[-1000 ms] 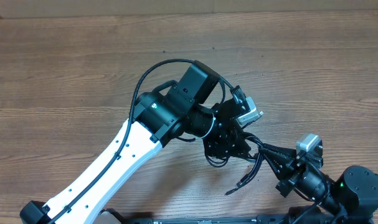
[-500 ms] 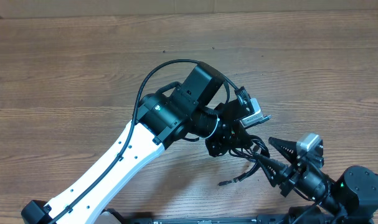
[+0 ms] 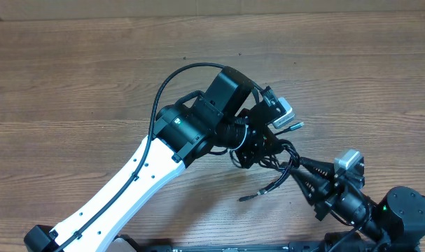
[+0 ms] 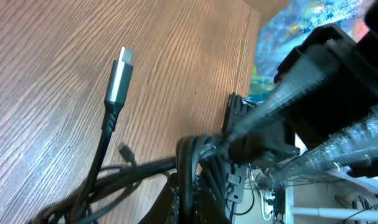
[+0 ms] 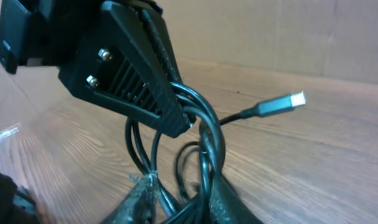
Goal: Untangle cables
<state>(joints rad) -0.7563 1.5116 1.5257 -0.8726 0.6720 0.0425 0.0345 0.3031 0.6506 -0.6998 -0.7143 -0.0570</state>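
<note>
Black cables (image 4: 190,168), one knotted bundle, are hanging above the wooden worktop (image 3: 72,84) between both tools. The left tool (image 5: 185,123) is clenching the loops. The right tool (image 3: 301,166) is partly open around them. A silver-tipped plug (image 4: 119,78) is sticking out.

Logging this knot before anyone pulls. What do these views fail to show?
- Overhead: the left arm's black wrist hides the left gripper and part of the thin black knotted cables.
- Left wrist: cables cut off by the bottom edge.
- Right wrist: right gripper blurred at the bottom edge; grip unclear.
</note>
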